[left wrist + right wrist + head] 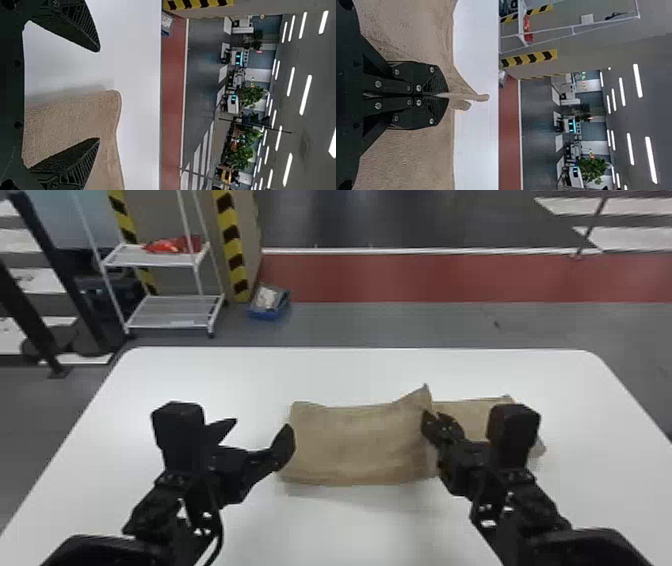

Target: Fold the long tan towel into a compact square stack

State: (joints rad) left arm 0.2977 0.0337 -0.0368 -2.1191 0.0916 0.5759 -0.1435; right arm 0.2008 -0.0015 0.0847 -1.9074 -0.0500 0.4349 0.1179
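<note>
Head view: the right gripper (pixel 434 420) and right arm (pixel 527 495) cover part of the towel (pixel 355 445). The left arm (pixel 160 507), right arm and table (pixel 350 375) are cut off by the bottom edge. The red item (pixel 172 245) and the contents of the blue bin (pixel 266 314) are too blurred to identify. Left wrist view: the picture's edge cuts off the towel. Right wrist view: the cloth between the right gripper's closed fingers is mostly hidden; the distant screens (pixel 572 126) are too small to read.
</note>
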